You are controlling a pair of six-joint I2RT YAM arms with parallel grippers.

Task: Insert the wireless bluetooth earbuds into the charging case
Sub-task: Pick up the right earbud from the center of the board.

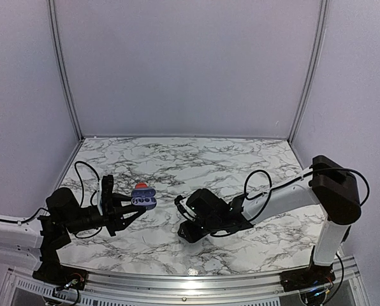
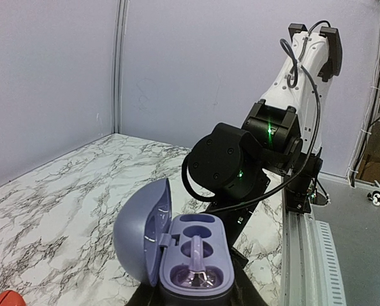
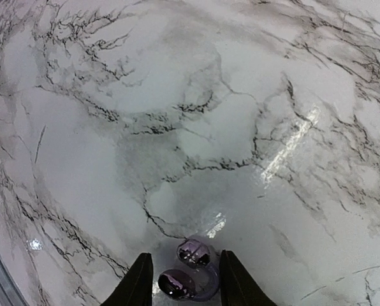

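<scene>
Sitting inside the right hand's (image 3: 185, 258) span, a glossy earbud (image 3: 191, 273).

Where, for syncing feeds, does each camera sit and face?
Top external: above and behind, looking down on the table; left arm and right arm show.
Left wrist: on the left arm, facing past the open charging case toward the right arm; fingers barely show.
Right wrist: on the right arm, facing down at the table; its fingers flank an earbud.
Shared: charging case, top and left wrist.
</scene>
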